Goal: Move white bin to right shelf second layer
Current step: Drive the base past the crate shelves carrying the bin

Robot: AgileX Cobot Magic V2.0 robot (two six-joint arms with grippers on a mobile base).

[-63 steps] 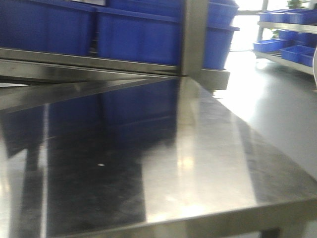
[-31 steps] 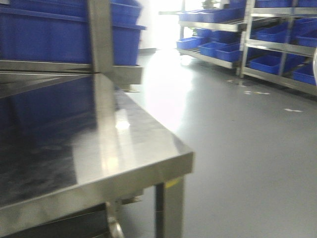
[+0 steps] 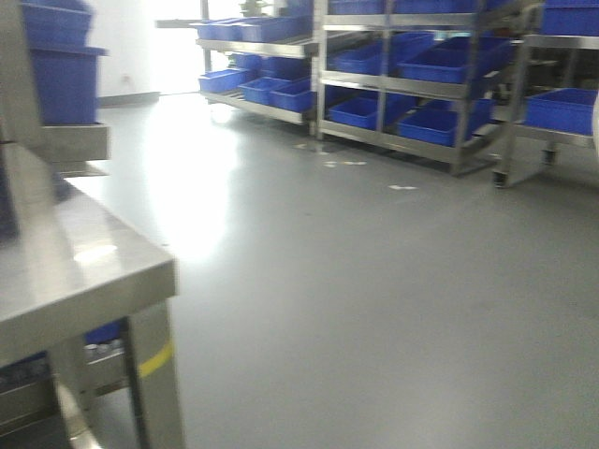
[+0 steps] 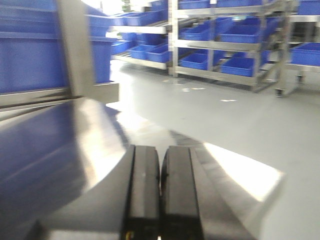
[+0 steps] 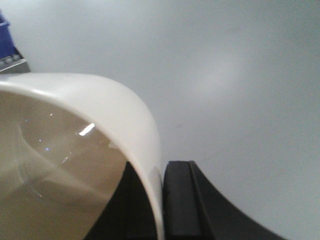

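Between the fingers of the right gripper point(image 5: 161, 210): one white bin point(image 5: 75, 150), its rim wall clamped, one finger inside, one outside.
Left gripper point(image 4: 160, 195): fingers pressed together, holding nothing.
Below the left gripper: one steel table point(image 4: 65, 150).
Far ahead of both grippers: three steel racks point(image 3: 412, 86); blue crates point(image 3: 440, 122), too blurred to count.
Beneath the bin: grey floor point(image 5: 240, 75).

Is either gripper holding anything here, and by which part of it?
The right gripper holds the white bin by its wall at the rim, one finger inside, one outside. The left gripper is shut on nothing.
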